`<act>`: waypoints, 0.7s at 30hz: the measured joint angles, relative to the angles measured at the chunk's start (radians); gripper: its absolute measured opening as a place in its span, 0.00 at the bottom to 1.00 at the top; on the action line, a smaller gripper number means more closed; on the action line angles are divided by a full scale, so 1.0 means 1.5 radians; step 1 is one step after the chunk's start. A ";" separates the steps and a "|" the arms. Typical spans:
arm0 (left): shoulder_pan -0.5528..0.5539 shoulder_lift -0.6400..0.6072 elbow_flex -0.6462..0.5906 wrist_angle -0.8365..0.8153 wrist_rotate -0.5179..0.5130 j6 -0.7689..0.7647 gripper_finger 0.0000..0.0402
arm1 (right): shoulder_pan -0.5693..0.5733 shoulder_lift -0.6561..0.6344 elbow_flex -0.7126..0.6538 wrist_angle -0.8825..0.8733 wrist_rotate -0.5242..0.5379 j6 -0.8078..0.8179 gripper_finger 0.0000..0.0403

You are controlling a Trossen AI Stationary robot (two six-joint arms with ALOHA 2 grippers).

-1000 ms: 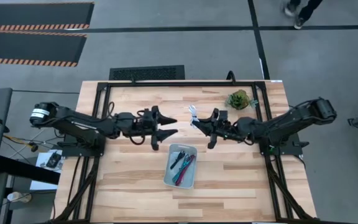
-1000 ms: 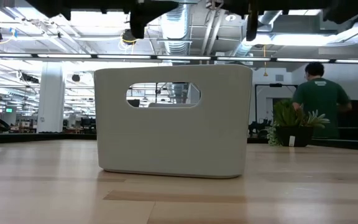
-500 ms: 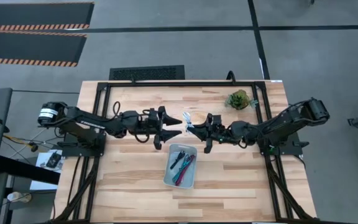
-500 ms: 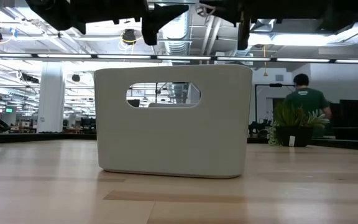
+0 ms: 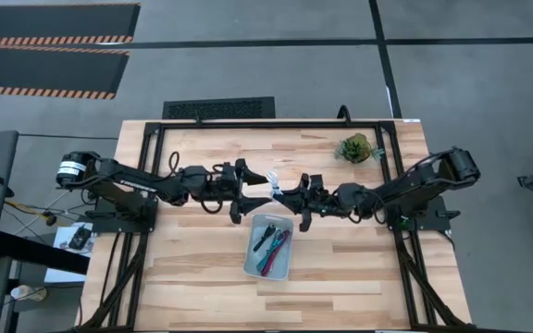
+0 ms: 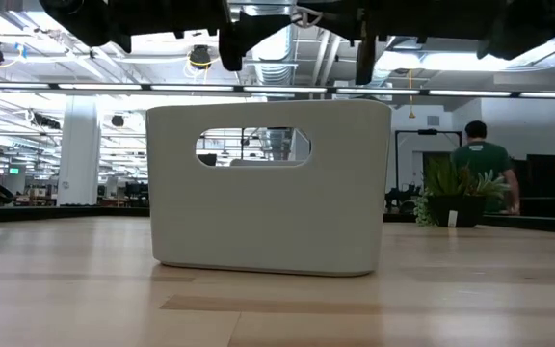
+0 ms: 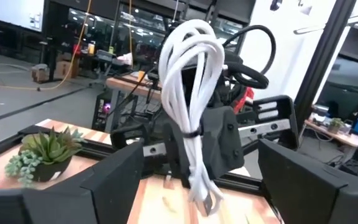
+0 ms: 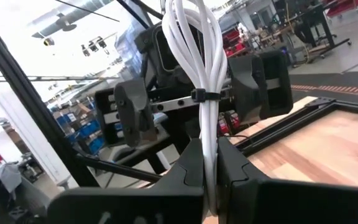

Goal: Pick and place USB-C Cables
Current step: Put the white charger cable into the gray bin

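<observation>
A white USB-C cable [image 5: 274,179], coiled into a bundle with a black tie round its middle, is held by my right gripper [image 5: 284,192] above the table, just beyond the far end of the white tray [image 5: 253,262]. My left gripper [image 5: 254,191] is open. Its two fingers [image 7: 114,180] stand wide on either side of the bundle [image 7: 190,99] without touching it. The black, magenta-red and teal-blue cables [image 5: 271,244] lie in the tray. My right gripper pinches the white bundle between its two fingers on the part below the black tie [image 8: 207,140]. The fingers come level from the table's right side. The bundle sticks out past the fingertips, lifted clear of the table and the tray.
A small potted green plant [image 5: 356,148] stands at the far right of the table. A black frame [image 5: 276,123] runs along the table's far edge and sides. In the low view the tray's wall [image 6: 268,202] fills the middle, and a person [image 6: 480,159] walks far behind.
My right gripper has carried the white bundle toward the table's left, up to my left gripper. My left gripper has gone a little toward the table's right and has stayed open. The two grippers now face each other over the tray's far end.
</observation>
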 joint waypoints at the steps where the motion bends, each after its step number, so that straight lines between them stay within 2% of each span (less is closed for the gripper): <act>1: 0.000 0.000 0.000 0.000 0.000 0.000 0.75 | 0.000 0.007 0.006 0.000 -0.001 0.002 0.03; 10: 0.000 0.000 0.000 -0.005 0.007 -0.008 0.73 | 0.000 0.077 0.069 0.000 -0.041 0.004 0.03; 15: 0.000 0.000 0.000 -0.005 0.011 -0.008 0.72 | 0.000 0.088 0.085 0.000 -0.065 0.004 0.03; 18: 0.000 0.000 0.000 -0.006 0.021 -0.010 0.67 | 0.000 0.088 0.085 -0.001 -0.066 0.003 0.03; 21: 0.000 0.000 0.000 -0.006 0.025 -0.016 0.56 | 0.000 0.083 0.085 -0.002 -0.066 -0.002 0.03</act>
